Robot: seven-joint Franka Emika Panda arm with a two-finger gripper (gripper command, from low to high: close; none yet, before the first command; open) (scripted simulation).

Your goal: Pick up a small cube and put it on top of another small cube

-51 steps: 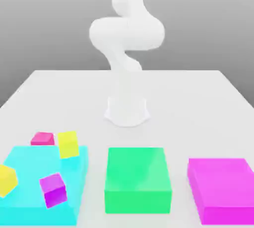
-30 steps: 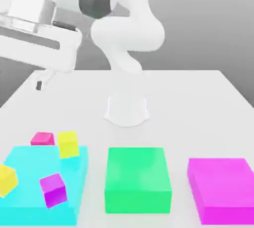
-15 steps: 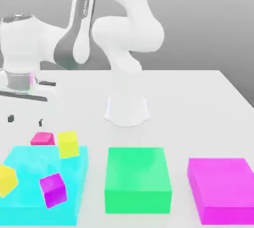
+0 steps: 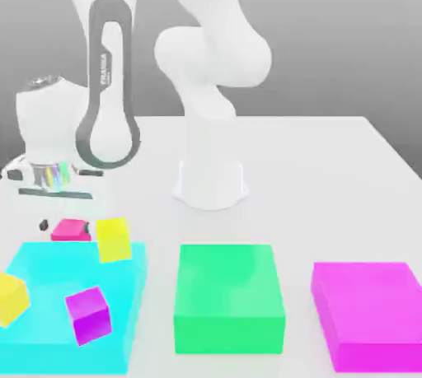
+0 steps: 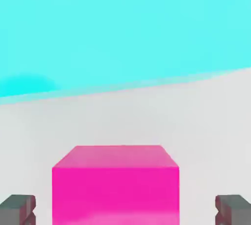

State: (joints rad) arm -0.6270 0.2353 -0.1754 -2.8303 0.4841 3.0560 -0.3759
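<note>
**Gripper straddled the hot-pink cube, ready to close**

The gripper [image 5: 125,209] hung low over the table [image 4: 330,170] with its fingers spread wide; in the hand view the two grey fingertips [image 5: 18,209] stood on either side of the small hot-pink cube [image 5: 115,182], each apart from it and not yet touching. In the exterior view that cube [image 4: 71,229] lay on the table at about 8 o'clock from the arm's base [image 4: 212,183], just behind the far edge of the big cyan block [image 4: 58,343] and just beside the small yellow cube [image 4: 113,238], which leaned over that block's far corner.

To do this step well, I judged that the fingers should sink a little further so the pads met the cube's side faces near mid-height, then close evenly. The cube sat slightly nearer one fingertip than the other, so a small centring shift would keep it from sliding or twisting as the fingers met. The yellow cube was near enough to be nudged by the finger on that side.

A small purple-magenta cube [image 4: 88,314] and another yellow cube [image 4: 11,298] rested tilted on the cyan block; a green block [image 4: 228,296] and a big magenta block [image 4: 371,310] lay toward the exterior view's right.

Compared with half a second earlier, the hand had dropped and swung in over the pink cube. None of the cubes or blocks had moved.
</note>
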